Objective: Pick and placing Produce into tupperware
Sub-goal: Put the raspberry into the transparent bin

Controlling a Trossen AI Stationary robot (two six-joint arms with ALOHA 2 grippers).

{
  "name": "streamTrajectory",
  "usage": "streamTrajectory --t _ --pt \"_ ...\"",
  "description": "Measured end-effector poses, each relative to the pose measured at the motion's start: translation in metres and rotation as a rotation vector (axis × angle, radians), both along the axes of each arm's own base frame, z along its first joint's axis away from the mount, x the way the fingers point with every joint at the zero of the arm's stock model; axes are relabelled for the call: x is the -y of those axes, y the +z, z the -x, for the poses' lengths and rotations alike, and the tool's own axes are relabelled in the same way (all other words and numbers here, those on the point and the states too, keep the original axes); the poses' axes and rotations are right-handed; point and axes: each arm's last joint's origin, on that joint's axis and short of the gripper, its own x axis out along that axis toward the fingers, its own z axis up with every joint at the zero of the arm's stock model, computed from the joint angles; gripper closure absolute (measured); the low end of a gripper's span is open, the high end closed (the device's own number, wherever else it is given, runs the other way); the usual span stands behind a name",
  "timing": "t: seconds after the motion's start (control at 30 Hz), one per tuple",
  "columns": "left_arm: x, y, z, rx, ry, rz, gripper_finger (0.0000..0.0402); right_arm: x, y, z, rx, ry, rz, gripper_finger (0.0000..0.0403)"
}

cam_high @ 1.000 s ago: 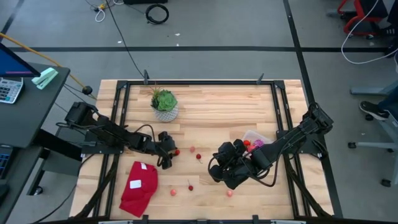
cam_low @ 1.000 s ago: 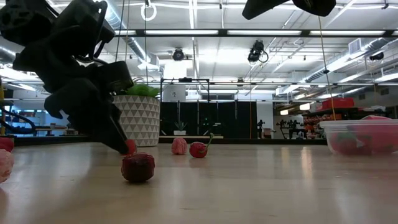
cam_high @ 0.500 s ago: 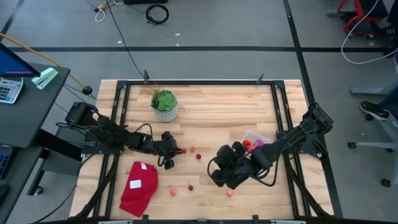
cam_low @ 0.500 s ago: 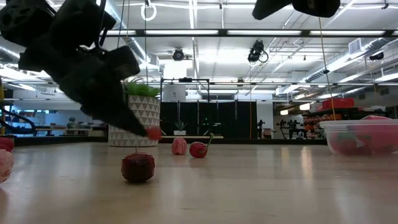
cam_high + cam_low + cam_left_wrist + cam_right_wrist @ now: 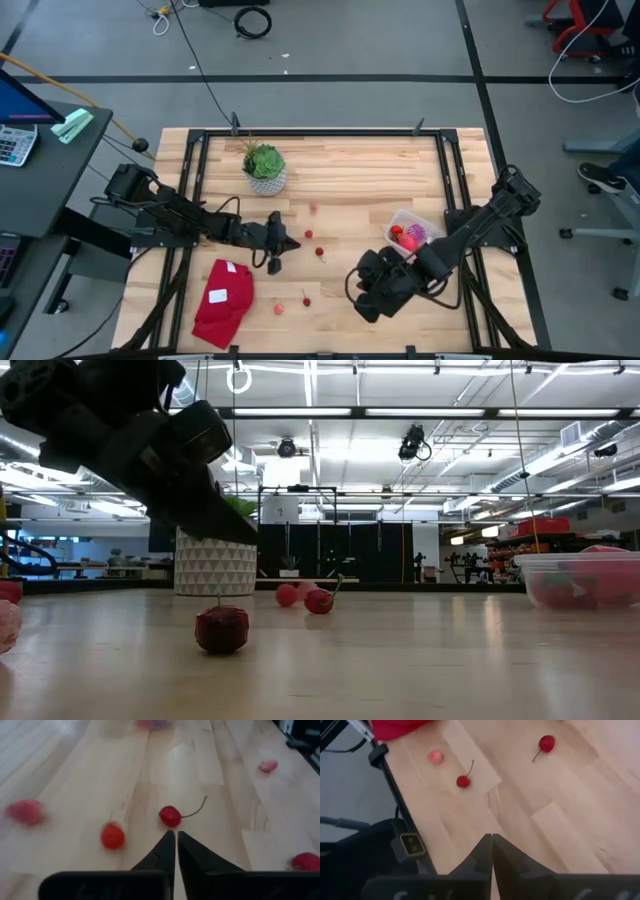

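Small red and pink produce pieces lie loose on the wooden table: a blurred pink piece (image 5: pixel 313 208), a red berry (image 5: pixel 308 234) and a stemmed cherry (image 5: pixel 320 252). My left gripper (image 5: pixel 283 243) hovers just left of them, shut with nothing between its fingers (image 5: pixel 175 842); the cherry (image 5: pixel 170 816) lies just beyond the tips. The clear tupperware (image 5: pixel 410 232) at the right holds red and purple pieces. My right gripper (image 5: pixel 372 297) is shut and empty (image 5: pixel 492 845) over the near middle. Another cherry (image 5: pixel 305 300) and a pink piece (image 5: pixel 278 309) lie near the front.
A potted plant (image 5: pixel 264 168) stands at the far left-middle. A red cloth with a white label (image 5: pixel 224 300) lies at the near left. A black frame (image 5: pixel 330 132) runs around the table. In the low view a dark red berry (image 5: pixel 222 628) sits close in front.
My left gripper has shut and risen a little, moving toward the table's right. The red piece at its fingertips has slipped free and rolled to the right. My right gripper has drawn back toward the near edge, staying shut.
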Motion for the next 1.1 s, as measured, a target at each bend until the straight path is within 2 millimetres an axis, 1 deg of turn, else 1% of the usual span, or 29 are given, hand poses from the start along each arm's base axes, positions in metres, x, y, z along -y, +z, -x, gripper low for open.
streamTrajectory --t 0.1,0.23,0.3,0.43,0.53,0.67,0.8,0.93,1.0,1.1 --pt "-0.002 0.001 -0.001 0.008 -0.026 -0.068 0.0343 -0.003 0.000 0.002 0.000 0.010 0.001 0.0385" --pt "-0.011 0.001 -0.003 0.004 -0.056 -0.208 0.0293 -0.001 0.000 0.001 0.001 0.003 0.002 0.0385" --pt "-0.017 0.001 -0.004 0.001 -0.055 -0.250 0.0264 0.000 0.000 0.000 0.002 -0.002 0.003 0.0385" --pt "-0.033 -0.005 -0.007 -0.030 0.023 -0.210 0.0211 0.003 0.000 -0.002 0.001 -0.010 0.003 0.0385" --pt "-0.041 -0.013 -0.008 -0.062 0.067 -0.185 0.0184 0.004 0.000 -0.003 0.002 -0.011 0.005 0.0385" --pt "-0.043 -0.022 -0.015 -0.069 0.057 -0.173 0.0174 0.004 0.000 -0.003 0.002 -0.001 0.012 0.0385" --pt "-0.038 -0.024 -0.037 -0.045 0.035 -0.165 0.0181 0.007 0.000 -0.004 0.002 0.009 0.025 0.0385" --pt "-0.036 -0.031 -0.055 -0.079 0.008 -0.212 0.0195 0.009 0.000 -0.006 0.003 0.012 0.032 0.0385" --pt "-0.036 -0.035 -0.059 -0.113 0.003 -0.222 0.0200 0.009 0.000 -0.006 0.004 0.012 0.034 0.0385" --pt "-0.036 -0.041 -0.060 -0.160 0.007 -0.232 0.0204 0.009 0.000 -0.006 0.004 0.015 0.034 0.0385"
